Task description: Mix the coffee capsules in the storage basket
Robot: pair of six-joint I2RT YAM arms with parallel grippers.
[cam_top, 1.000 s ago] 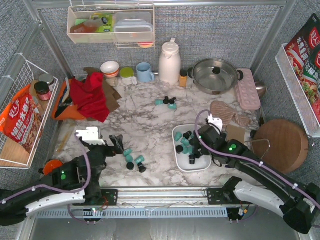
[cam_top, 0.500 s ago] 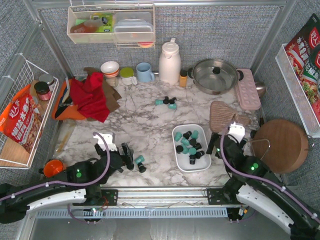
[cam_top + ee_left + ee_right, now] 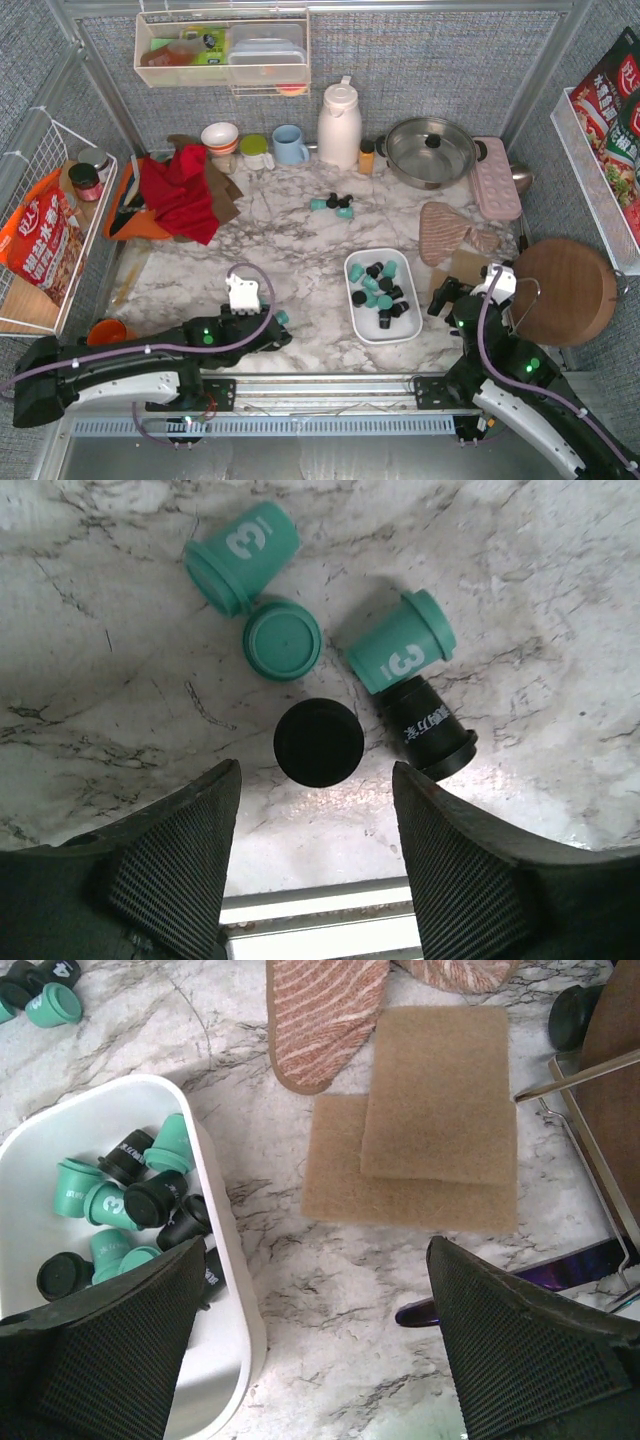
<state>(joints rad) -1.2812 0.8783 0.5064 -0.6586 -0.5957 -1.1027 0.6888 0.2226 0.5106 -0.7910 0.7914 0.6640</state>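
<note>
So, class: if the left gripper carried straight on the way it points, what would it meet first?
Probably the upright black capsule just ahead of the left gripper, though depth is unclear.

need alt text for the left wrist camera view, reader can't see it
Five coffee capsules, three teal and two black, lie loose on a marble tabletop just ahead of the open left gripper. One black capsule, seen end-on, is nearest, centred between the two fingertips.
</note>
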